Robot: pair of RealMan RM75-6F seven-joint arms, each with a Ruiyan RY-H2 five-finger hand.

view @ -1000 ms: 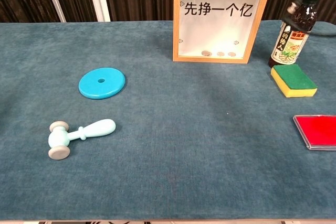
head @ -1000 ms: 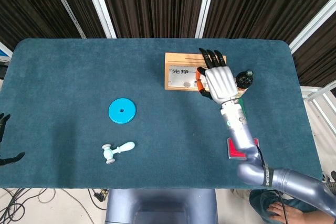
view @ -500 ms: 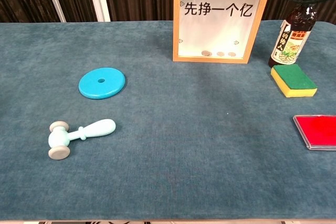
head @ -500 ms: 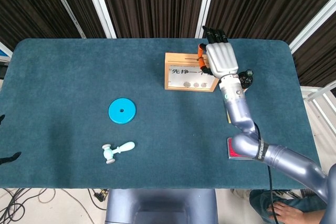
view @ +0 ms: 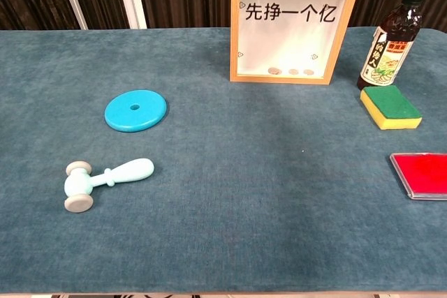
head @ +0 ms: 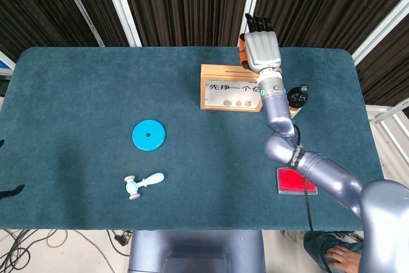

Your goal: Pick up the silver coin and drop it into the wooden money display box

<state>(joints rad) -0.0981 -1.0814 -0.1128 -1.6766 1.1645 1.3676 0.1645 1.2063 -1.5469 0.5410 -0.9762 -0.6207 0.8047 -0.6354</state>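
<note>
Right hand (head: 259, 49) has lifted up and back from over the box (view: 293, 24) within the last second; it now hangs beyond the box's far edge, fingers extended, apparently empty. Three coins (view: 292, 72) lie inside the box at the bottom. Judgement: drop is done. Left hand barely visible; state undeterminable.
</note>
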